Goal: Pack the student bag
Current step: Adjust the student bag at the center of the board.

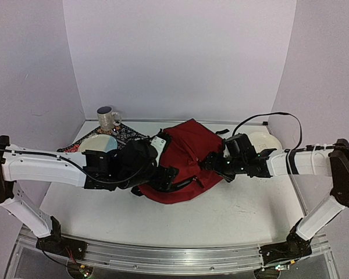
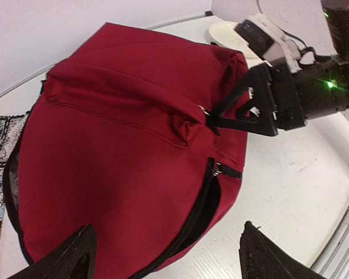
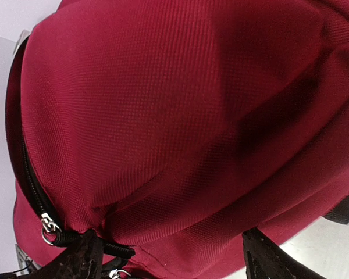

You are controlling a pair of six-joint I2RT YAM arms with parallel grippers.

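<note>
The dark red student bag (image 1: 186, 151) lies on the white table between my two arms. In the left wrist view, the bag (image 2: 122, 145) fills the frame, with a black zip (image 2: 206, 203) partly open along its near edge. My left gripper (image 2: 168, 261) is open and empty, just above that edge and the zip; it shows in the top view (image 1: 166, 176). My right gripper (image 3: 174, 261) is open, and its fingers straddle a bunched fold of bag fabric (image 3: 180, 145) beside a zip pull (image 3: 46, 224). It presses on the bag's right side (image 1: 211, 162).
A glass mug (image 1: 107, 118) stands at the back left, with a patterned cloth (image 1: 131, 133) and a pale plate (image 1: 99, 143) beside it. A white plate (image 1: 266, 140) lies at the back right, under the right arm's cable. White walls close three sides.
</note>
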